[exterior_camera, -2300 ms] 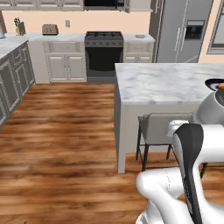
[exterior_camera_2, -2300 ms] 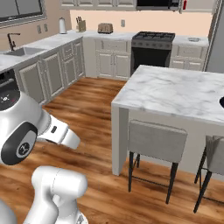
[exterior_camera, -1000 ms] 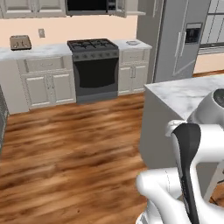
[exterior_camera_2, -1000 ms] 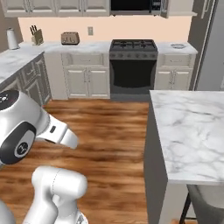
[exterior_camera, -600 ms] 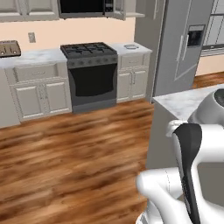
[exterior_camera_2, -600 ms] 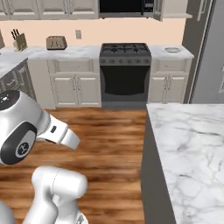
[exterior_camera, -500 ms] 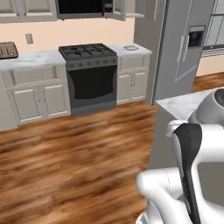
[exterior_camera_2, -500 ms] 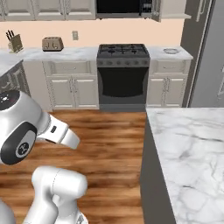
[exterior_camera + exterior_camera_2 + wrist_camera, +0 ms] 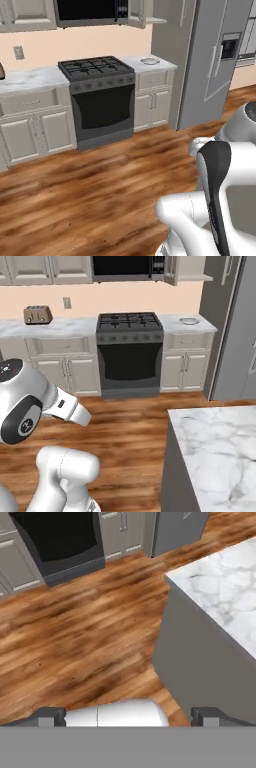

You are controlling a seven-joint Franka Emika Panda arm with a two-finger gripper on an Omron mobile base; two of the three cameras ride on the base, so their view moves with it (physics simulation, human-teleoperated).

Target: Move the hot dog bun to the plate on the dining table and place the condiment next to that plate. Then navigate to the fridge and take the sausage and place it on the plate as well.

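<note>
No brand, label or writing can be read anywhere in the kitchen.

The fridge (image 9: 210, 60) stands at the right of the left base view, grey, with vertical handles and a black dispenser panel; its doors are closed. In the right base view its grey side is at the right edge, and in the hand view its lower part is at the top, beyond the wood floor (image 9: 80, 642).

The gripper (image 9: 127, 714) is seen in the hand view: its 2 dark fingertips (image 9: 50, 716) stand far apart at the bottom, so the jaws are spread wide with nothing between them. They point down at the floor, well apart from the fridge.

A marble top (image 9: 220, 446) with a grey side is close to the gripper, at its right in the hand view.

A black stove (image 9: 130, 351) stands between beige cabinets (image 9: 60, 363). A toaster (image 9: 37, 314) and a small grey dish (image 9: 189, 321) are on the counter.
</note>
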